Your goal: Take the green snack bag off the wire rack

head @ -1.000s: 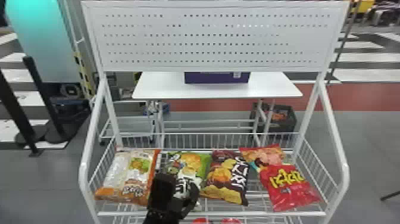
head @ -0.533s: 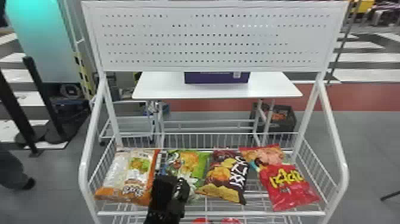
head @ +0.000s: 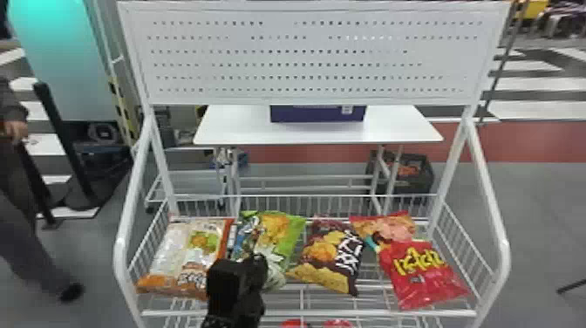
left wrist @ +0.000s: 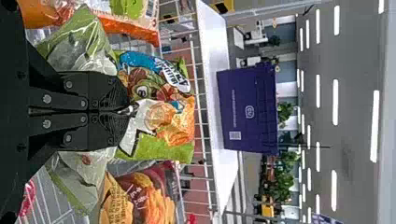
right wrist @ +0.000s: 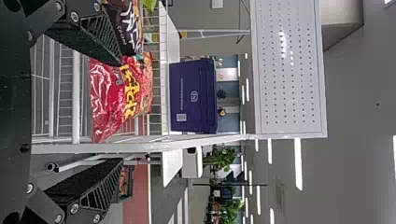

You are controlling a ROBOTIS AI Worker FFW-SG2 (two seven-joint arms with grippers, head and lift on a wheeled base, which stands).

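Green bag (head: 287, 231) shifted, left end effector (head: 257, 264) pinching, close beside brown bag (head: 333, 255)

In the head view, the left gripper (head: 257, 267) hides a lower part of the green snack bag (head: 294, 230), and its arm is cut by the bottom edge. Two red things (head: 294, 323) are also cut there, so I cannot tell what they are. The white board (head: 305, 56) covers the upper part of the purple box (head: 316, 115). In the left wrist view, the jaws cover the middle of the green snack bag.
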